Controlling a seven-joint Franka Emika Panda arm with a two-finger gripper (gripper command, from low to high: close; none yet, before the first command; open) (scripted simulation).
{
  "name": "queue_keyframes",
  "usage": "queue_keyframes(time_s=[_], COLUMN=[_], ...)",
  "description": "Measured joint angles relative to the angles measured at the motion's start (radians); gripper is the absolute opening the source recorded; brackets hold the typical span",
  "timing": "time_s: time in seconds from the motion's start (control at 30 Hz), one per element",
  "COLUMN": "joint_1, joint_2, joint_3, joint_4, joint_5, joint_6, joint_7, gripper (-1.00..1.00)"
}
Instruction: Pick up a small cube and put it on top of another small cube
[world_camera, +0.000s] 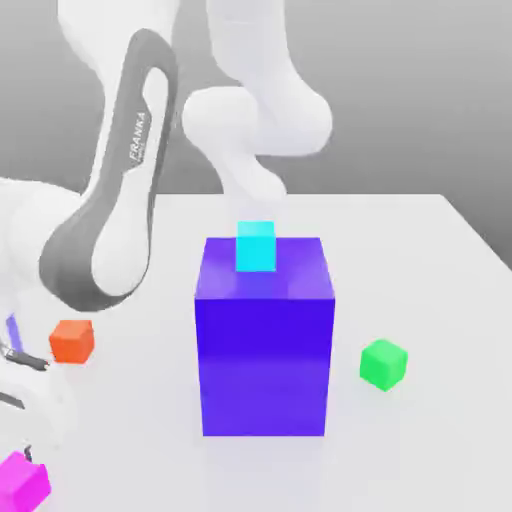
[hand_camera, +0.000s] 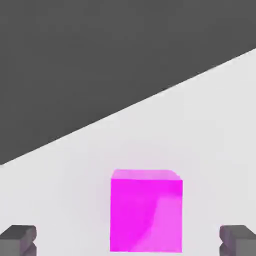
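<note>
Your gripper (hand_camera: 128, 241) over the pink cube (hand_camera: 146, 210)

Its fingers (hand_camera: 19, 239) stand wide apart, either side of the cube, touching nothing.

Illumination is bright and even. The big blue-violet block (world_camera: 264, 340) casts a faint, soft shadow at its base; glossy faces show mild sheen.

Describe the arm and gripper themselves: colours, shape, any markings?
The arm is glossy white with rounded, bulbous links and a dark grey inset band down one link, lettered FRANKA in white. In the hand view the fingertips are small dark grey, blocky pads. No loose cables are apparent.
</note>
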Motion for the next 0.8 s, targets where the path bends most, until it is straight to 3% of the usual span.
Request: queue_keyframes(time_s=[0.03,0.07,0.3,0.47,0.8], joint_1=[-0.014,-0.025,-0.027,0.012,0.230], joint_2=[0.036,0.067,0.071,-0.071,-0.373], joint_3=[0.016,0.029,0.031,-0.009,0.232], joint_4=[0.008,0.016,0.017,-0.016,-0.303], joint_5=[0.013,0.025,0.028,-0.023,-0.029], joint_6=[0.026,0.049,0.052,-0.040,-0.011], joint_7=[-0.009,-0.019,-0.020,0.015,-0.104], gripper=[0.00,-1.00,-1.00,-1.00,-1.00])
